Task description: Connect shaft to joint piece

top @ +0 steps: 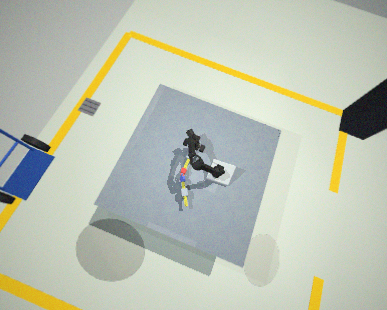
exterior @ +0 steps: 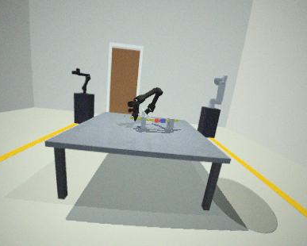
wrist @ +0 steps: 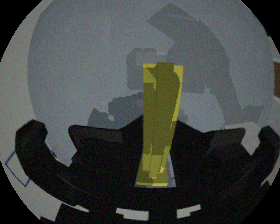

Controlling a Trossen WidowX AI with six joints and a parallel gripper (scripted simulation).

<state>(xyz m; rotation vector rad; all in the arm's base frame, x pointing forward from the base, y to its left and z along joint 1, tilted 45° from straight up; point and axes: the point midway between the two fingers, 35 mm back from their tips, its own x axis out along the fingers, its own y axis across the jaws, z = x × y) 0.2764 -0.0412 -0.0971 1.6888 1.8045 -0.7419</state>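
Observation:
A yellow shaft (top: 188, 163) (exterior: 149, 120) (wrist: 161, 100) runs from a red piece (top: 183, 171) (exterior: 156, 121) over a pale block (exterior: 143, 124) and under the arm. A blue piece (top: 183, 178) (exterior: 163, 121) sits directly beside the red piece. Beyond it another yellow shaft (top: 186, 202) (exterior: 177, 120) passes through a second pale block (top: 184, 192) (exterior: 171, 125). My gripper (exterior: 135, 119) (wrist: 155, 117) is shut on the first shaft, near its outer end. The fingertips' contact is partly hidden. The hinge details and the seating at the joint are too small to tell.
The arm's black links stand beside the shafts, on a white base plate (top: 229, 176). The grey table (top: 137, 165) (exterior: 109, 136) carries everything. Dark shadows lie around the blocks. A blue cart (top: 29, 172) and black pedestals stand off the table.

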